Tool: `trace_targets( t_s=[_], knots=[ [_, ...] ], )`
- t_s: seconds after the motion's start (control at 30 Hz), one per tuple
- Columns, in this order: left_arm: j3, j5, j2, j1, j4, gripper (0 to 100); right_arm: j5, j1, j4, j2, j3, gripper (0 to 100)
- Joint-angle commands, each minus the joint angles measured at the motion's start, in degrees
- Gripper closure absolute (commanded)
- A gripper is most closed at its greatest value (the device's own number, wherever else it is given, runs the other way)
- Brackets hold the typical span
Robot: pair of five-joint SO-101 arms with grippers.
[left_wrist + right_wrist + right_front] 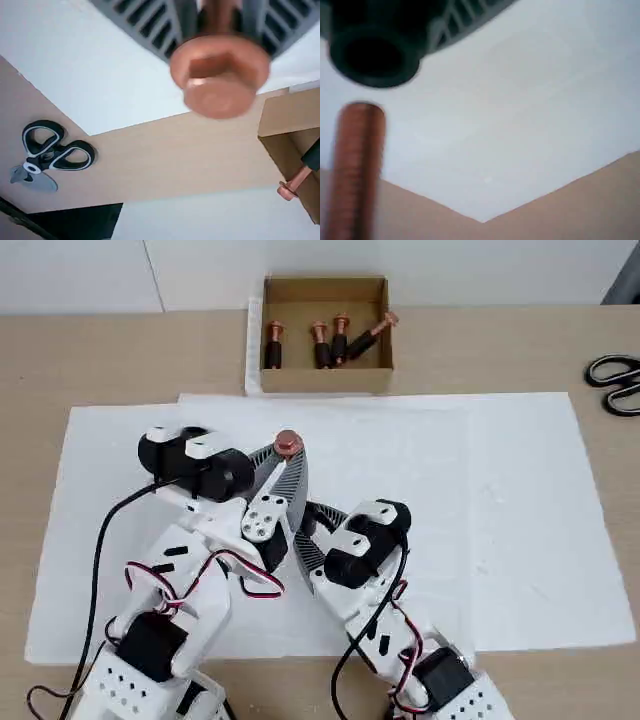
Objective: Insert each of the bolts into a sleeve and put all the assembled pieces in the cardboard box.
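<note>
The bolt (220, 75) clamped in the left gripper (218, 15) looks like copper-toned metal. Its head is smooth with a dull sheen and its shank is finely threaded. The gripper's fingers (140, 20) are grey ribbed plastic, matt. The sleeve (372, 55) held in the right gripper (308, 530) is matt black, plastic or rubber by its look. The cardboard box (327, 380) is plain brown and matt. A white matt sheet (480, 540) covers the smooth, wood-look table (100, 350). The scissors (52, 152) have glossy black plastic handles.

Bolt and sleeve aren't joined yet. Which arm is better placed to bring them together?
Probably right. The right gripper holds the sleeve with the opening facing the bolt's threaded end, roughly in line, slightly apart. The left gripper grips the bolt near its head.
</note>
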Motion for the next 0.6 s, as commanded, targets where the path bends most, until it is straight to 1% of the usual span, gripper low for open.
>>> trace_targets(
  t_s=[0.0, 0.13, 0.57],
  knots=[
    [-1.5, 0.3, -1.1, 0.7, 0.1, 99, -0.4, 0.0, 0.0, -0.7, 0.4, 99.5],
    [-1.5, 0.3, -1.1, 1.3, 1.6, 99, -0.4, 0.0, 0.0, -0.7, 0.4, 99.5],
    [0.1, 0.3, -1.1, 1.6, 1.5, 99, -0.4, 0.0, 0.0, -0.7, 0.4, 99.5]
  ],
)
